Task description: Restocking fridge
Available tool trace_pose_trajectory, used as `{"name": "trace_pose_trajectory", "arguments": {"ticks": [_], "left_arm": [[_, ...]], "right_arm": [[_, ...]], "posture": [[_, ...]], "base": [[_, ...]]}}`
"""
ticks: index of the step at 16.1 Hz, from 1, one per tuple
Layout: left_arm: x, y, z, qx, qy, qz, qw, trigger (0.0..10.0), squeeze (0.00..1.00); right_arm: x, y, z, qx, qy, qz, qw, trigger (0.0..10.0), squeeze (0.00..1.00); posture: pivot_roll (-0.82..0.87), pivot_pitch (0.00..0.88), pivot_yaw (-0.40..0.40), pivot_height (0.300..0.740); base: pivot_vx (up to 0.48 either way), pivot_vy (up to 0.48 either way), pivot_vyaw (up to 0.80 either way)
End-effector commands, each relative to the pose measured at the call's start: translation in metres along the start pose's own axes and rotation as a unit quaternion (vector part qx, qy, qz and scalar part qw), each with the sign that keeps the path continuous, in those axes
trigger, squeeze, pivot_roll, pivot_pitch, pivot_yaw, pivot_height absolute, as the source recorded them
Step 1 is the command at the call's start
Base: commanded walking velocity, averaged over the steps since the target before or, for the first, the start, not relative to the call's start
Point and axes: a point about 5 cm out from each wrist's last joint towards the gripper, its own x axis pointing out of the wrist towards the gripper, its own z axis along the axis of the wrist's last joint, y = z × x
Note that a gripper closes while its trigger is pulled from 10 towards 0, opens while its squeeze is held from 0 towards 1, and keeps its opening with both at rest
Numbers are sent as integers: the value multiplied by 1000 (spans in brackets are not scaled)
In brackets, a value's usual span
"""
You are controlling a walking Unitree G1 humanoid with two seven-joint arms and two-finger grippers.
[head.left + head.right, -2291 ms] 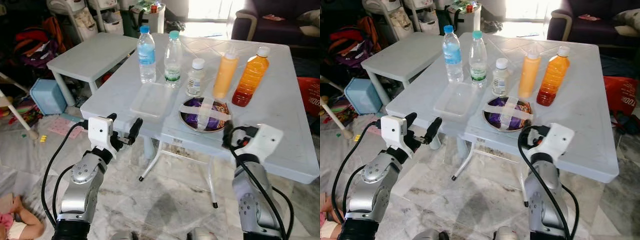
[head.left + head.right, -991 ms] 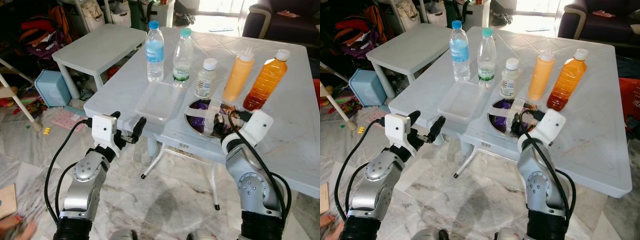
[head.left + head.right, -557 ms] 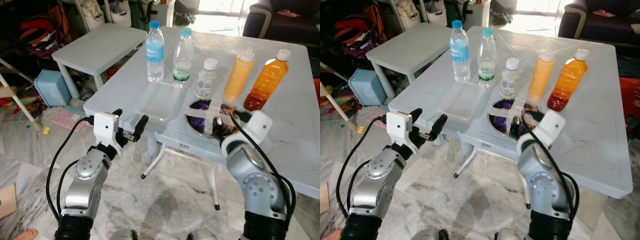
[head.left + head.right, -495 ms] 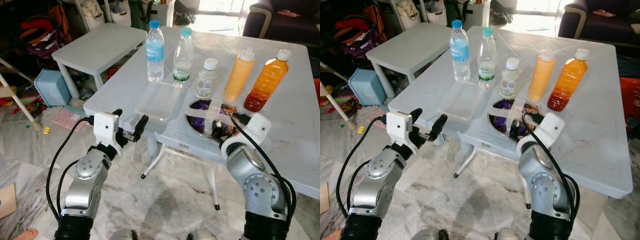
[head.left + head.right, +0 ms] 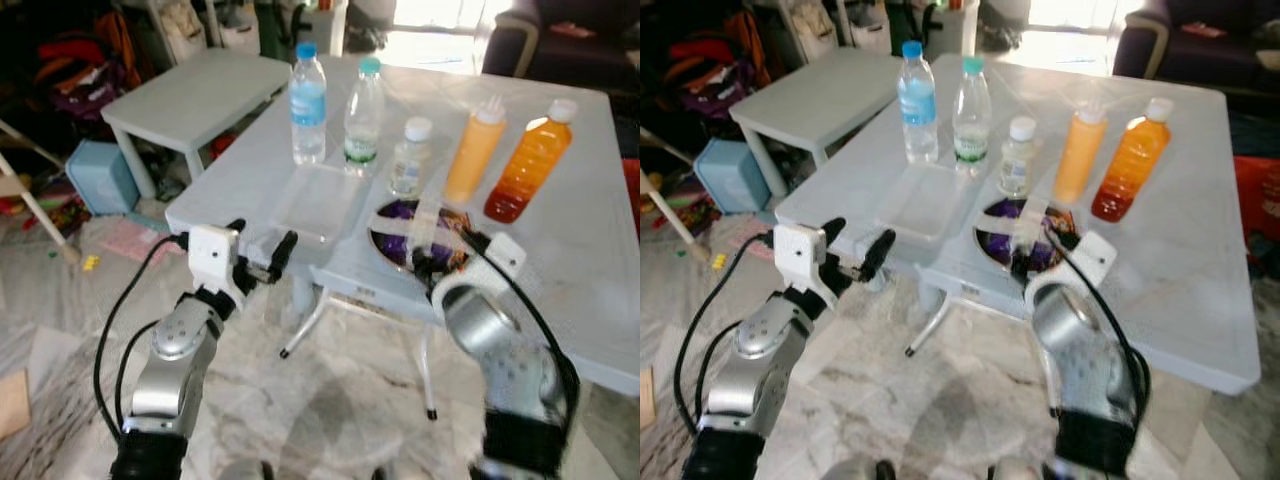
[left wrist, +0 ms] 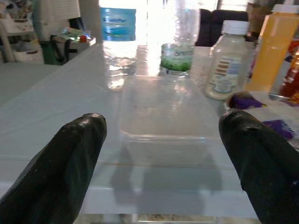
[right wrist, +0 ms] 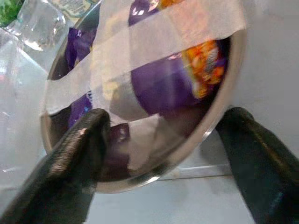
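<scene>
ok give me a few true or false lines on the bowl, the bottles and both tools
1. The right tool is open around the rim of the round metal bowl taped over purple packets. True.
2. The left tool grips the clear plastic container. False: it is open and hovers off the near edge of the white table, short of the container.
3. Five bottles stand in a row behind the bowl and container. True.
4. The blue-capped water bottle lies on its side. False: it stands upright.
5. The two orange bottles stand at the row's left end. False: the orange squeeze bottle and amber juice bottle are at its right end.
</scene>
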Motion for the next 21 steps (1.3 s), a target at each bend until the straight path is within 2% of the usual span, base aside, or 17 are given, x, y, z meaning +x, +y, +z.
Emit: {"name": "trace_pose_trajectory", "arguments": {"ticks": [1,12,19,21], "left_arm": [[1,0,2,10,-1,-5,1000,10000,0],[2,-4,2,15,-2,-15,1000,10000,0],[3,-6,2,14,-2,-19,1000,10000,0],[3,-6,2,14,-3,-21,1000,10000,0]], "right_arm": [[2,14,-32,60,61,10,996,0,0],[7,-4,-21,117,73,-51,989,0,0],[-11,-30,-21,116,58,-100,986,0,0],[-13,-31,-20,121,56,-106,985,0,0]], "posture": [[-44,3,39,740],[-44,11,41,740],[-60,12,42,740],[-65,12,44,740]], "base": [[0,0,0],[0,0,0],[0,0,0],[0,0,0]]}}
